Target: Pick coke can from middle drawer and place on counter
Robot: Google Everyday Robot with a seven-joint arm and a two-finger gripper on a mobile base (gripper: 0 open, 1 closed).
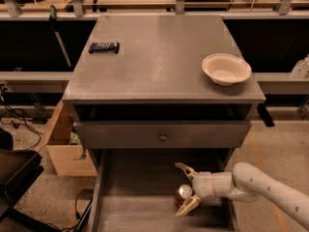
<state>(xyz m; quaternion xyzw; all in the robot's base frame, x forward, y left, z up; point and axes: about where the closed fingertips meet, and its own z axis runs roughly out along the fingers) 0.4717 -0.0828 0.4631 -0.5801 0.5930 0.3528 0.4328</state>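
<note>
The coke can (182, 195) stands upright on the floor of the open middle drawer (135, 211), its silver top showing and its red body mostly in shadow. My gripper (182, 189) reaches in from the right on a white arm. Its two beige fingers are spread, one behind the can and one in front, so the can sits between them. The fingers do not press on it. The counter (159, 57) is the flat grey top of the cabinet above.
A white bowl (226, 68) sits at the counter's right edge. A small black object (104, 47) lies at its back left. A closed drawer front with a round knob (163, 137) overhangs the open drawer. A cardboard box (65, 146) stands left of the cabinet.
</note>
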